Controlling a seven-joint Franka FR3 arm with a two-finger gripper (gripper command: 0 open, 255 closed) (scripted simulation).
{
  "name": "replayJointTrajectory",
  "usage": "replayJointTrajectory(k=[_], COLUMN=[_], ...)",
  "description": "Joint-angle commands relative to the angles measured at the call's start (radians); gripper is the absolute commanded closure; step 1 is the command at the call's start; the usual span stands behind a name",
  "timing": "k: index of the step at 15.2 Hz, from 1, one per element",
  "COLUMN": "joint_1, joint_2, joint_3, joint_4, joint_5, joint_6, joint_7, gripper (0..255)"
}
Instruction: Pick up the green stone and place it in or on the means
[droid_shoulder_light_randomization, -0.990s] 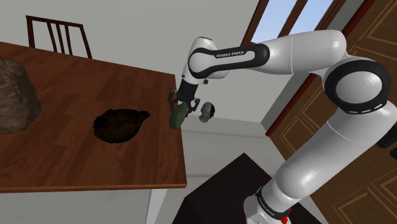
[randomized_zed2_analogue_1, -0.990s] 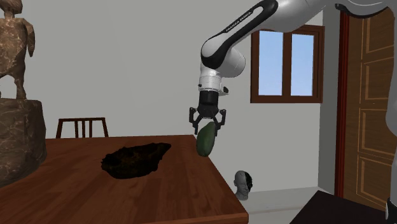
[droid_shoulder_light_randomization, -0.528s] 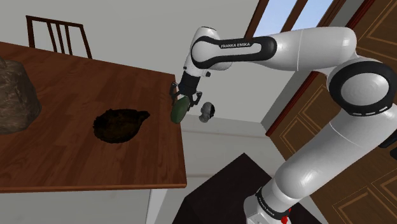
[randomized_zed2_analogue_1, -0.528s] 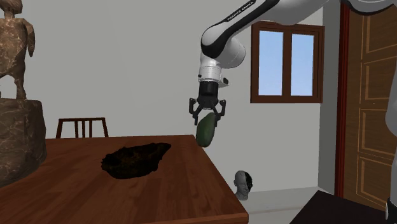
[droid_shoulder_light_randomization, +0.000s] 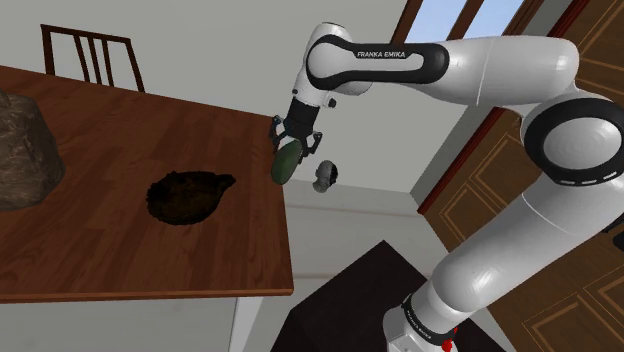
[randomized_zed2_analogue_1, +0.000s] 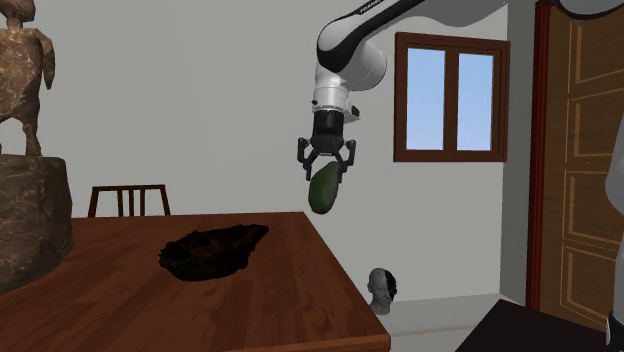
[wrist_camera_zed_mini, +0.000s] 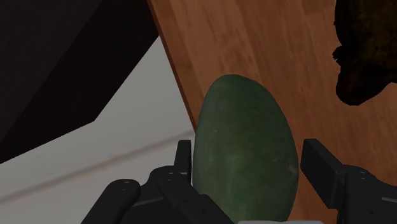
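An oval dark green stone hangs in the air just above the wooden table's right edge in the shoulder view. My black gripper is shut on the stone from above. In the second exterior view the stone dangles from the gripper, well above the tabletop. A dark, rough, bowl-like object lies on the table to the stone's left, apart from it. In the wrist view the fingers clasp the stone on both sides, and the dark object lies further along the table.
A brown rocky sculpture stands on the table's far left end. A wooden chair stands behind the table. A small grey bust sits on the floor beyond the table's edge. A window and a wooden door are on the right.
The gripper has risen with the green stone in it, lifting it higher above the table's edge and slightly further from the stand.
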Motion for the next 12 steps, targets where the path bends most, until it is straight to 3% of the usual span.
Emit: replayJointTrajectory(k=[1,4,12], joint_1=[-0.001,0.009,0.122], joint_2=[-0.004,0.016,0.23], joint_3=[-0.002,0.011,0.092], joint_4=[0.028,0.066,0.322], joint_5=[-0.001,-0.008,-0.108], joint_6=[-0.031,-0.045,-0.071], joint_7=[0.004,0.033,0.253], gripper=[255,255,255])
